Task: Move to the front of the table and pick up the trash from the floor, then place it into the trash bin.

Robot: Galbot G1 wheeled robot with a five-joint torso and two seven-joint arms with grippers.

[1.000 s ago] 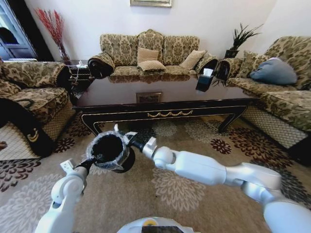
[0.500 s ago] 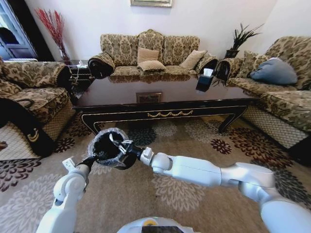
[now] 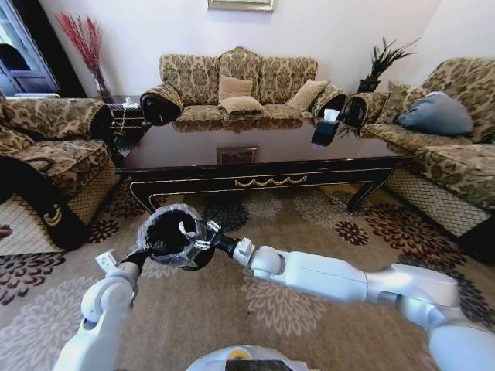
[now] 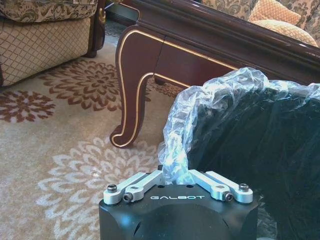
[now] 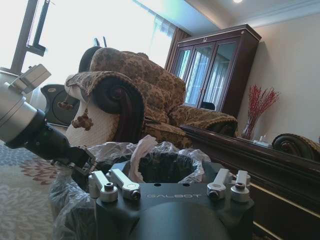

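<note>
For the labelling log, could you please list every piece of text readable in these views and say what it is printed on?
"GALBOT": on the black housing of the left tool, which grips the small round black trash bin with crinkly clear liner.
"GALBOT": on the black housing of the right tool above the bin.
The framed picture on the glossy dark wood table is unreadable.
</note>
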